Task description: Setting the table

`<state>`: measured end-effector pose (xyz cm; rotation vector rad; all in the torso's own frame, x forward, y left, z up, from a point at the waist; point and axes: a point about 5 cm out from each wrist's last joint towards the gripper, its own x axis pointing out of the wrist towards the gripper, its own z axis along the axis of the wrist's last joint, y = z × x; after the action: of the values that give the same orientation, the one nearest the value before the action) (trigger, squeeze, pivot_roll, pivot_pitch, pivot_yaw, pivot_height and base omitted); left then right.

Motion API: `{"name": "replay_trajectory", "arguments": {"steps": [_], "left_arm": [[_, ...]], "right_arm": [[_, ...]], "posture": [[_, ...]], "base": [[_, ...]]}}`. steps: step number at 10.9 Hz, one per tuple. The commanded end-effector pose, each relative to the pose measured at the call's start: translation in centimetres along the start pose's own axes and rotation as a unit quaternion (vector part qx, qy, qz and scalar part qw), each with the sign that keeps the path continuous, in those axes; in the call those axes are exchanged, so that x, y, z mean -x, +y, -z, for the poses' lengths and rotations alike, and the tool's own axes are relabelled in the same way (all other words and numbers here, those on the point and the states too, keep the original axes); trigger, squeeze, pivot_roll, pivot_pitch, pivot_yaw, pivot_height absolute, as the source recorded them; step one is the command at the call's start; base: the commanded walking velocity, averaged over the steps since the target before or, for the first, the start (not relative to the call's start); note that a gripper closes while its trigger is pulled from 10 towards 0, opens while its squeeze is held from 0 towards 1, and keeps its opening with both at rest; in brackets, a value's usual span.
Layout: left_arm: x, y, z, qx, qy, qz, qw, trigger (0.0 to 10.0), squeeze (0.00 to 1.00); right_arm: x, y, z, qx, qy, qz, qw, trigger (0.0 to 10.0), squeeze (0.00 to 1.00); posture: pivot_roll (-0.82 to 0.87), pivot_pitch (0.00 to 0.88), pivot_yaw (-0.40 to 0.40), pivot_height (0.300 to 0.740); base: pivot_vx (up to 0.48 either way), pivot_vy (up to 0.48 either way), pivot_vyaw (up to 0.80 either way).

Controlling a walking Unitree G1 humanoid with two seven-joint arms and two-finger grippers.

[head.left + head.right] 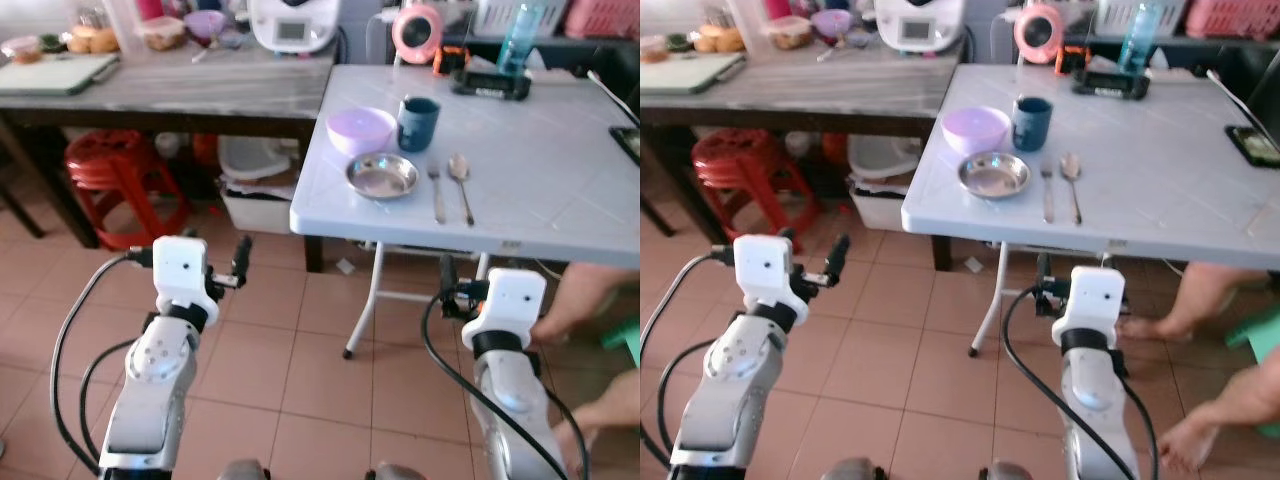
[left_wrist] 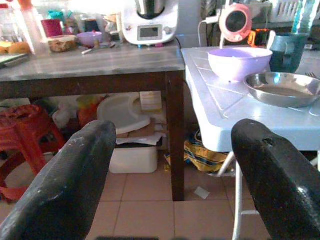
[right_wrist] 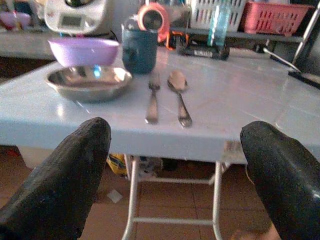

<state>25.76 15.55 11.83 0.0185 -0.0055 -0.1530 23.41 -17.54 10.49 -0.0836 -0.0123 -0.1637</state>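
On the white folding table (image 1: 560, 160), near its left front corner, a purple bowl (image 1: 361, 130) and a dark blue mug (image 1: 418, 122) stand side by side. In front of them lies a steel plate (image 1: 382, 176), with a fork (image 1: 437, 190) and a spoon (image 1: 461, 185) to its right. My left gripper (image 1: 240, 262) hovers over the floor, left of the table and below its edge, open with nothing between its fingers (image 2: 75, 180). My right gripper (image 1: 447, 275) is in front of the table's front edge, open and facing the plate (image 3: 87, 80) and cutlery.
A dark wooden side table (image 1: 180, 85) with a white appliance (image 1: 293, 22) and food containers stands to the left. Beneath it are a red stool (image 1: 115, 170) and a white bin (image 1: 262, 205). A person's feet (image 1: 575, 310) rest on the floor at right. A phone (image 1: 628, 140) lies at the table's right edge.
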Motion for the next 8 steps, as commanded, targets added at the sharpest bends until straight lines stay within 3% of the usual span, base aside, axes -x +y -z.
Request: {"name": "replay_trajectory", "arguments": {"steps": [1,5,8], "left_arm": [[-0.3,0.2,0.0,0.004,-0.002,-0.005,1.000,10.0,0.00],[0.1,-0.9,0.4,0.017,-0.002,0.024,1.000,10.0,0.00],[-0.6,-1.5,0.0,0.028,-0.012,0.028,0.999,10.0,0.00]], "right_arm": [[0.0,0.7,-0.3,-0.001,-0.003,-0.015,1.000,10.0,0.00],[-0.1,0.3,-0.9,0.007,-0.005,-0.014,1.000,10.0,0.00],[-0.5,0.5,-1.1,0.008,-0.002,-0.019,1.000,10.0,0.00]], "posture": [[-0.01,0.000,0.035,0.740],[-0.03,0.000,0.034,0.740],[-0.04,0.000,0.031,0.740]], "base": [[0.266,0.000,0.00],[0.407,0.000,0.00],[0.480,0.000,0.00]]}}
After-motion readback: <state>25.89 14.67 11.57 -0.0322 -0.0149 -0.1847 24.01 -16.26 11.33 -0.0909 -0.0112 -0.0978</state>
